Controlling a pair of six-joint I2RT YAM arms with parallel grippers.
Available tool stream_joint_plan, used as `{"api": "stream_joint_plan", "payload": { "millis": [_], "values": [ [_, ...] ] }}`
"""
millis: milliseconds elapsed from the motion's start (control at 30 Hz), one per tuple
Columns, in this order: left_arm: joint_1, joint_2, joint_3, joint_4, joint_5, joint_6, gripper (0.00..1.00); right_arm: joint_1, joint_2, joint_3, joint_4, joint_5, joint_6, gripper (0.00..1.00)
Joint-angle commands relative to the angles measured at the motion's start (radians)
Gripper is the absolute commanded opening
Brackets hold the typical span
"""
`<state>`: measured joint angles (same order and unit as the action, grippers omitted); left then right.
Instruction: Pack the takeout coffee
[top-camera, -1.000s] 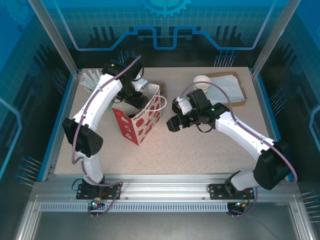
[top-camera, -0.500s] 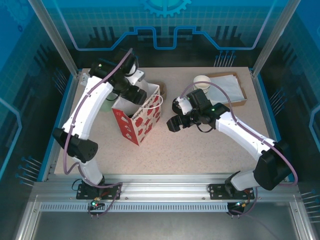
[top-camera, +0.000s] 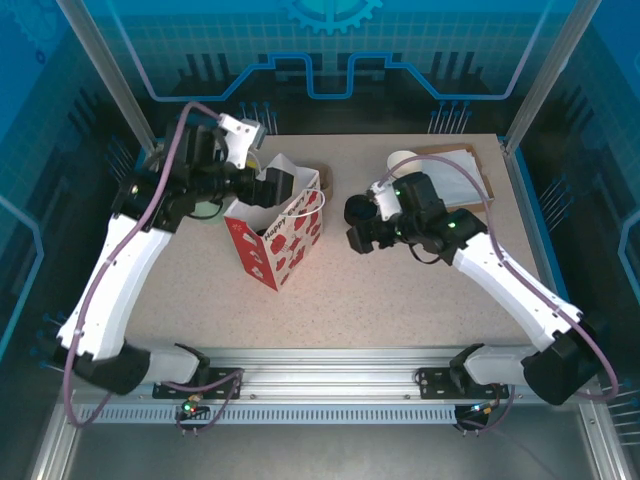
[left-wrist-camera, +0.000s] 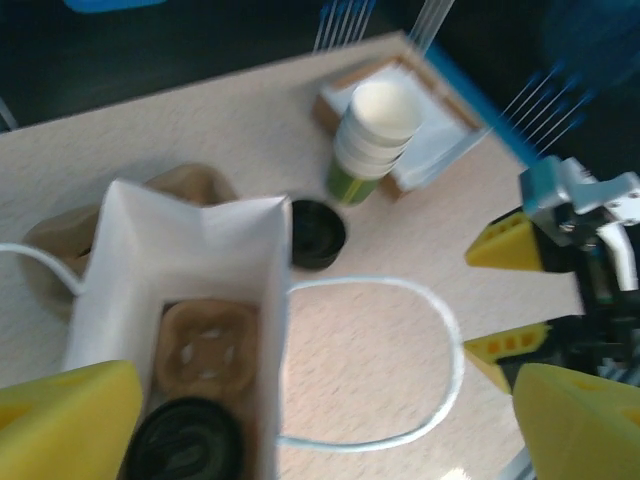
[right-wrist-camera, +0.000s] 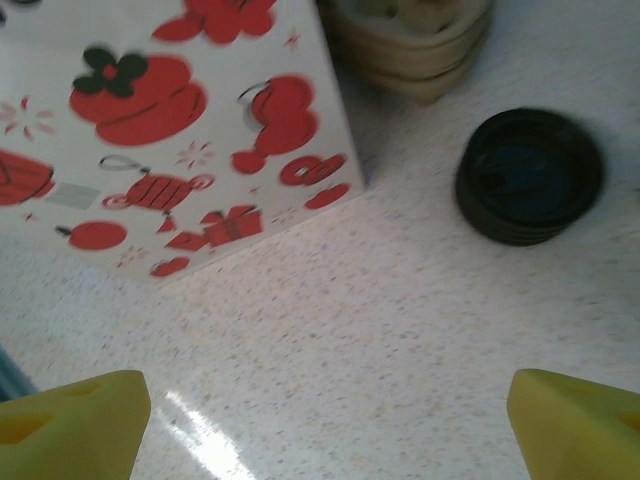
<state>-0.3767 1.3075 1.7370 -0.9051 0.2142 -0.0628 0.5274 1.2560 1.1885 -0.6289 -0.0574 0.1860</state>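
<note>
The takeout coffee (left-wrist-camera: 185, 445) sits inside the paper bag (left-wrist-camera: 190, 240). Its round black lid shows low in the left wrist view, beside an empty pocket of a brown cup carrier (left-wrist-camera: 205, 358); the cup itself is hidden. My left gripper (left-wrist-camera: 320, 430) hangs open above the bag's mouth, holding nothing. From above, the left gripper (top-camera: 278, 185) is at the back edge of the red-printed bag (top-camera: 280, 235). My right gripper (top-camera: 355, 225) stands open to the right of the bag. In its own view the right gripper (right-wrist-camera: 325, 430) is over bare table.
A squat stack of black lids (right-wrist-camera: 530, 175) lies right of the bag, next to a stack of unlidded green cups (left-wrist-camera: 375, 140). Spare brown carriers (right-wrist-camera: 420, 45) rest behind the bag. A cardboard tray of napkins (top-camera: 460, 175) is at the back right. The bag's white handle (left-wrist-camera: 440, 330) loops outward.
My left arm has risen and drawn back to the left, and its gripper is now out of the bag. My right gripper has shifted slightly back and right.
</note>
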Motion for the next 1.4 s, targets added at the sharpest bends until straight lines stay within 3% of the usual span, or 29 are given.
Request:
{"api": "stream_joint_plan", "payload": {
  "millis": [0,267,400,567,700,867,1067,1233,1367],
  "values": [
    [-0.003,-0.066,-0.112,0.284,0.1,-0.145,0.99,-0.077,-0.061,0.04,0.008,0.089,-0.006,0.95],
    [-0.002,-0.069,-0.206,0.429,0.224,-0.348,0.99,-0.287,-0.028,0.093,0.069,0.11,0.055,0.96],
    [0.0,-0.12,-0.256,0.425,0.174,-0.324,0.99,-0.363,0.024,0.149,0.049,0.111,0.051,0.96],
    [0.023,-0.127,-0.281,0.348,0.14,-0.295,0.99,-0.461,0.083,0.176,0.067,0.017,0.104,0.95],
    [0.028,-0.122,-0.278,0.307,0.136,-0.246,0.99,-0.465,0.182,0.254,0.045,0.015,0.095,0.93],
    [0.028,-0.117,-0.271,0.323,0.116,-0.224,0.97,-0.47,0.301,0.383,-0.042,0.115,0.05,0.88],
    [0.026,-0.085,-0.258,0.433,0.2,-0.312,0.95,-0.523,0.338,0.387,-0.048,0.104,0.054,0.84],
    [0.048,-0.082,-0.188,0.345,-0.027,-0.246,0.94,-0.417,0.286,0.342,0.013,-0.015,0.024,0.83],
    [0.181,-0.078,-0.161,0.285,-0.098,-0.246,0.91,-0.301,0.242,0.336,0.039,-0.041,-0.011,0.83]
  ]
}}
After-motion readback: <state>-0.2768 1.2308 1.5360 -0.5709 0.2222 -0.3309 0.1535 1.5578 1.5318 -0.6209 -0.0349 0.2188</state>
